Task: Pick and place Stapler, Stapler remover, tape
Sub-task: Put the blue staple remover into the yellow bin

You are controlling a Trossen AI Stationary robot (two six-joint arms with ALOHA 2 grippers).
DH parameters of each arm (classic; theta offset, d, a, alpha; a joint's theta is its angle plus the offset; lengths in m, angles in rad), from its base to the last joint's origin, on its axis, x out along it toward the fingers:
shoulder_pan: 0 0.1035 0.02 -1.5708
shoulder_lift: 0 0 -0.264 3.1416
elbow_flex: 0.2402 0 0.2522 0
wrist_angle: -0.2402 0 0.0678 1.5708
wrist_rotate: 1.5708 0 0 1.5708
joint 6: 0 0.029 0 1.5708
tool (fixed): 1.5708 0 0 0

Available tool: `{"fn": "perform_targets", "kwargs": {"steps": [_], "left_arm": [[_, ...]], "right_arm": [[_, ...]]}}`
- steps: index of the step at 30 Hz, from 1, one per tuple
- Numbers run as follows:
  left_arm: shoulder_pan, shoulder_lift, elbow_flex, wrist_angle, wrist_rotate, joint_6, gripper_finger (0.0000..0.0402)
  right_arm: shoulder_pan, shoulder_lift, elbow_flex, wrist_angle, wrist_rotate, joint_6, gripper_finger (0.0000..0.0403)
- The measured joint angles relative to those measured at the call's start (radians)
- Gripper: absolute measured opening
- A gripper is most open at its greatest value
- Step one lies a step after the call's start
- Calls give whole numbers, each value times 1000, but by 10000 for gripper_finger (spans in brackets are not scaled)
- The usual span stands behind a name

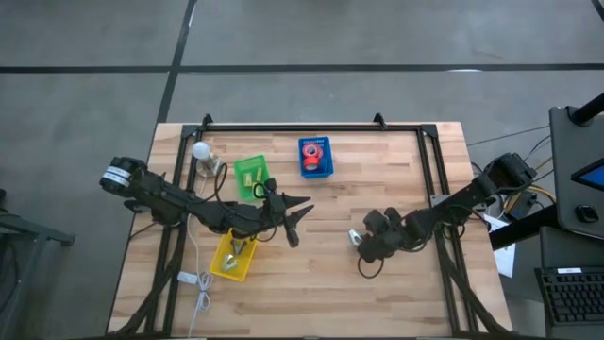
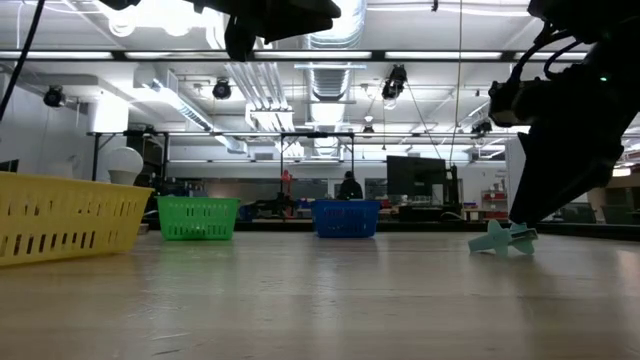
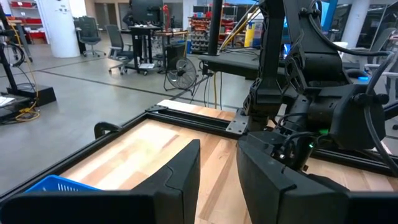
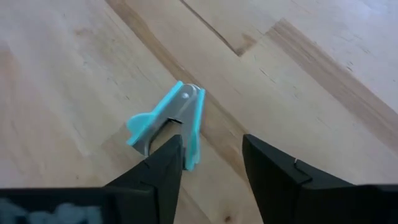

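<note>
Wooden table (image 1: 396,293): my right gripper (image 4: 211,163), jaws spread, hovers over the stapler remover (image 4: 169,121), one finger (image 4: 163,167) hiding its edge. Left gripper (image 3: 217,174), jaws slightly parted, hangs beside the green bin (image 1: 251,177), which holds a few small yellow items.

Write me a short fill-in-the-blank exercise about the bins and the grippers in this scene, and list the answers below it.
1. The red tape lies in the ___ bin.
2. The right gripper hovers over the ___ staple remover.
3. The left gripper is raised with its fingers ___.

Answers: blue; light blue; open
</note>
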Motion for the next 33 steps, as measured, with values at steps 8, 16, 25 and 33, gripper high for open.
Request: {"fn": "perform_targets", "kwargs": {"steps": [8, 16, 25, 33], "left_arm": [[0, 0, 0, 0, 0, 0, 108], [0, 0, 0, 0, 0, 2, 108], [0, 0, 0, 0, 0, 3, 108], [1, 0, 0, -11, 0, 15, 108]], "right_arm": [[-1, 0, -4, 40, -1, -34, 130], [0, 0, -27, 48, -9, 0, 107], [0, 2, -56, 105, -5, -21, 71], [0, 3, -68, 154, 2, -79, 14]]}}
